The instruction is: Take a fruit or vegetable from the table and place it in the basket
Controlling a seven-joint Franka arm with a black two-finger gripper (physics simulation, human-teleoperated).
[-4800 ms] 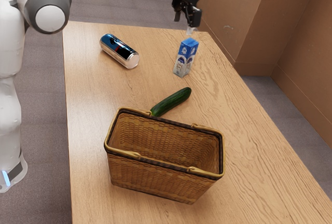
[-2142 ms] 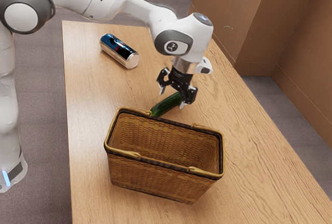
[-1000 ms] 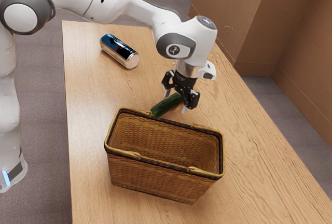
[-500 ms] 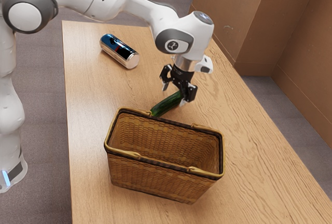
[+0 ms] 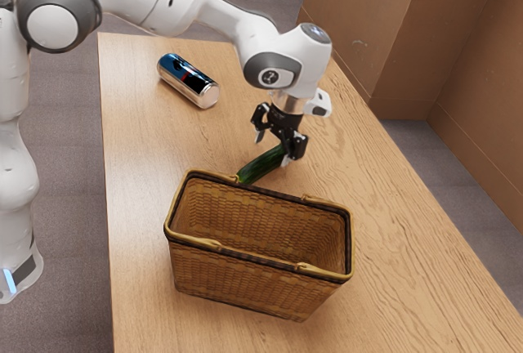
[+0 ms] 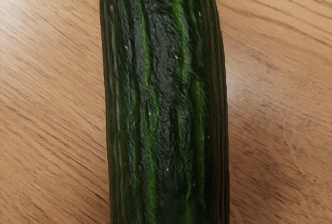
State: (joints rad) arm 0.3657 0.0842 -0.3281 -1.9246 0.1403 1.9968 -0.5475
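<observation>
In the exterior view my gripper (image 5: 272, 150) is low over the far part of the cucumber (image 5: 260, 167), its two fingers spread apart with the cucumber's line running between them. The cucumber lies on the table right behind the wicker basket (image 5: 253, 283), and the hand covers its far end. Dark green, ridged skin of the cucumber (image 6: 166, 99) stretches under the hand in the wrist view, with wood on both sides. Nothing lies inside the part of the basket that can be seen.
A blue and silver can (image 5: 189, 81) lies on its side near the table's far edge. The wooden table (image 5: 400, 288) extends toward the exterior view's right. The basket's rim and folded handles stand close to the cucumber's near end.
From the far side of the table, my hand has come over to the cucumber and hovered there with small shifts. The arm now hides the blue and white carton seen earlier.
</observation>
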